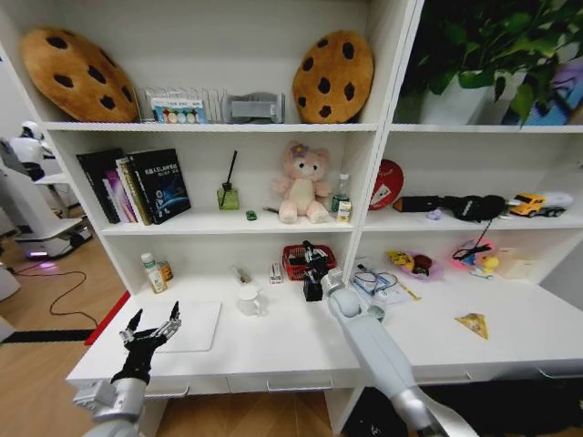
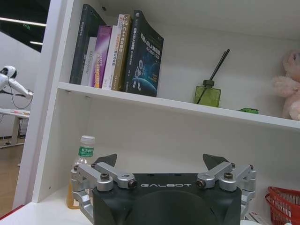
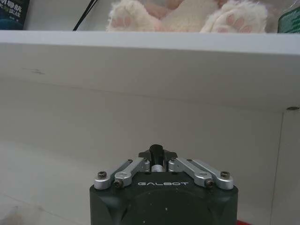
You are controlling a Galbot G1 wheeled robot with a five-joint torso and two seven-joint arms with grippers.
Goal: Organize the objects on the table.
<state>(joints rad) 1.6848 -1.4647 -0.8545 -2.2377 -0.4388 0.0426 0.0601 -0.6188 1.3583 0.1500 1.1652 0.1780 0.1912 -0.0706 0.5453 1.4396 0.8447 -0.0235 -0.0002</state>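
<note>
The right gripper [image 1: 312, 284] reaches far over the surface [image 1: 273, 341], fingers together on a small black object [image 3: 156, 152]; the left gripper [image 1: 153, 330] hovers near-left, fingers apart

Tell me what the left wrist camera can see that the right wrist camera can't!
The left wrist view alone shows the white-capped bottle on the table, the green toy car on the shelf, the reed diffuser, and the left gripper with its fingers spread open. The right wrist view alone shows the right gripper, fingers closed on something small and dark that I can't identify. Both show the pink plush bear and books.
</note>
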